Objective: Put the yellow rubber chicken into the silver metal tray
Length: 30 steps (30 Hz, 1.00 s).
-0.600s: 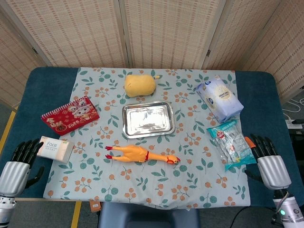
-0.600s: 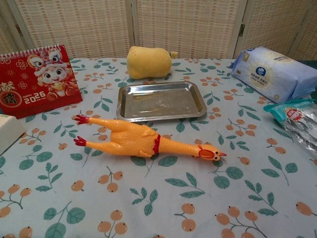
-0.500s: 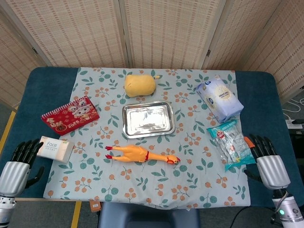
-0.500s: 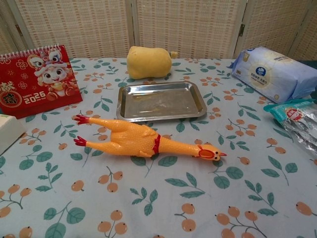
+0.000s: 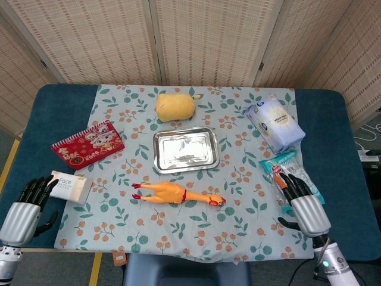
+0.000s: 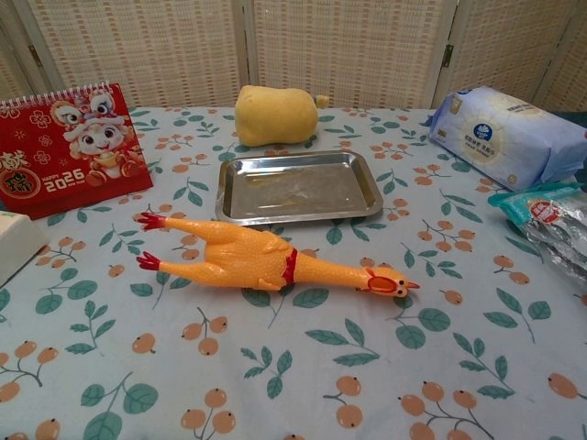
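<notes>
The yellow rubber chicken [image 5: 177, 194] [image 6: 266, 259] lies on its side on the flowered cloth, red feet to the left, head to the right. Just behind it sits the silver metal tray [image 5: 185, 149] [image 6: 298, 186], with nothing in it. My right hand [image 5: 302, 203] hovers over the cloth's right edge, well right of the chicken's head, fingers spread and holding nothing. My left hand [image 5: 27, 205] stays at the table's front left corner, fingers apart, also holding nothing. Neither hand shows in the chest view.
A yellow plush toy [image 5: 175, 106] lies behind the tray. A red calendar [image 5: 88, 145] and a tissue pack [image 5: 69, 186] are at the left. A blue wipes pack [image 5: 274, 124] and a clear snack bag [image 5: 290, 176] lie at the right, beside my right hand.
My right hand has moved left from the table's right edge onto the cloth beside the snack bag. My left hand shifted slightly. The chicken and tray have not moved.
</notes>
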### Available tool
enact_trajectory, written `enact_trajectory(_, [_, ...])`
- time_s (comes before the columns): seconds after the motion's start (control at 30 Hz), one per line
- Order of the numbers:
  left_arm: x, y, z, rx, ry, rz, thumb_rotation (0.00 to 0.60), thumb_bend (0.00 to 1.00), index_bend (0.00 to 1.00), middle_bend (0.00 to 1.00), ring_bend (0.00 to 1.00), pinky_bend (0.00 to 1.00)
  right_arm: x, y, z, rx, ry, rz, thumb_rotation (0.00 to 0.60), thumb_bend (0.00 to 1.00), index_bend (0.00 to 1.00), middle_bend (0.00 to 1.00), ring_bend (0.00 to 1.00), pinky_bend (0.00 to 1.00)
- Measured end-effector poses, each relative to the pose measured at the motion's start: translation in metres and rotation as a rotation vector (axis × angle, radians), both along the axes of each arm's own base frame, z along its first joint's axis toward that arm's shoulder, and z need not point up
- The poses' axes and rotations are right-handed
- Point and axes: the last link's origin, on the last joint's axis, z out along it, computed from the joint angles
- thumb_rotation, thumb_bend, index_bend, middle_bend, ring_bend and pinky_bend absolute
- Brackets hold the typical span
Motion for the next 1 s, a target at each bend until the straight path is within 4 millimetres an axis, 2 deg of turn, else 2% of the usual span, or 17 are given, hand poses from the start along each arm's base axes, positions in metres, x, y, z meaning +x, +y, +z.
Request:
enact_trajectory(0.1, [0.0, -0.001, 0.0, -0.006, 0.0, -0.002, 0.6, 0.42, 0.0, 0.0, 0.0, 0.08, 0.019, -0.007, -0.017, 0.041, 0.023, 0.025, 0.6, 0.09, 0.14, 0.1, 0.01, 0.16])
enact_trajectory(0.3, [-0.002, -0.001, 0.0, -0.019, -0.004, 0.017, 0.6, 0.42, 0.0, 0.0, 0.0, 0.07, 0.06, -0.021, -0.064, 0.106, 0.041, 0.049, 0.6, 0.13, 0.28, 0.14, 0.02, 0.16])
enact_trajectory(0.47, [-0.003, 0.001, 0.003, -0.025, -0.015, 0.024, 0.6, 0.43, 0.0, 0.0, 0.0, 0.07, 0.092, -0.034, -0.109, 0.17, 0.036, 0.04, 0.6, 0.18, 0.33, 0.15, 0.03, 0.16])
enact_trajectory(0.63, [-0.006, 0.002, 0.006, -0.028, -0.03, 0.031, 0.6, 0.43, 0.0, 0.0, 0.0, 0.07, 0.118, -0.046, -0.146, 0.198, 0.059, 0.044, 0.6, 0.19, 0.32, 0.16, 0.03, 0.16])
enact_trajectory(0.77, [-0.006, 0.003, 0.009, -0.028, -0.042, 0.032, 0.6, 0.43, 0.0, 0.0, 0.0, 0.06, 0.131, -0.055, -0.162, 0.196, 0.071, 0.041, 0.6, 0.2, 0.32, 0.16, 0.03, 0.16])
enact_trajectory(1.0, [-0.008, 0.003, 0.011, -0.031, -0.051, 0.037, 0.6, 0.43, 0.0, 0.0, 0.0, 0.07, 0.136, -0.067, -0.17, 0.191, 0.069, 0.002, 0.6, 0.21, 0.32, 0.16, 0.04, 0.16])
